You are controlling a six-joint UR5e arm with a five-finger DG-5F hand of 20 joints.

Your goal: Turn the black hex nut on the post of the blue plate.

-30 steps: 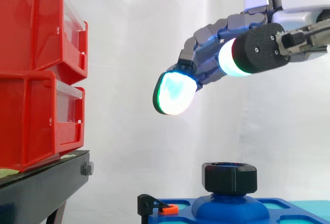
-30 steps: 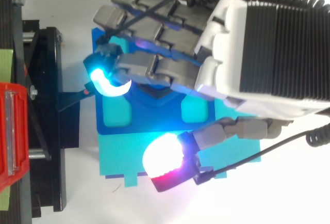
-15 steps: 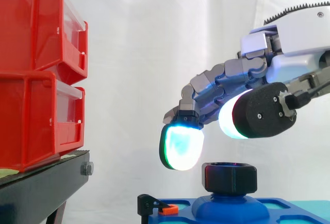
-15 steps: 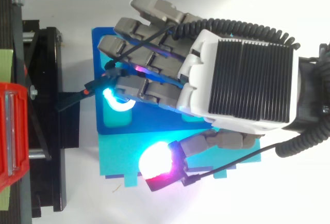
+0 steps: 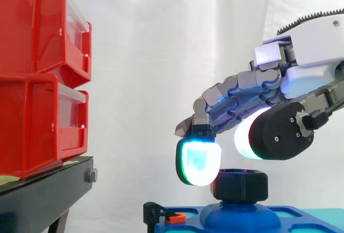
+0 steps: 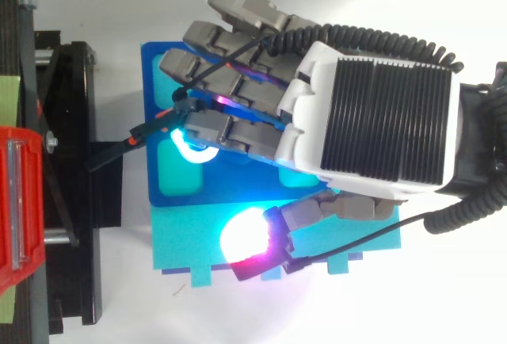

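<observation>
Here the black hex nut [image 5: 239, 185] sits flat, axis upright, beneath the released, empty robot hand [image 6: 372, 114].

No readable text, no labels, numbers or signs
</observation>
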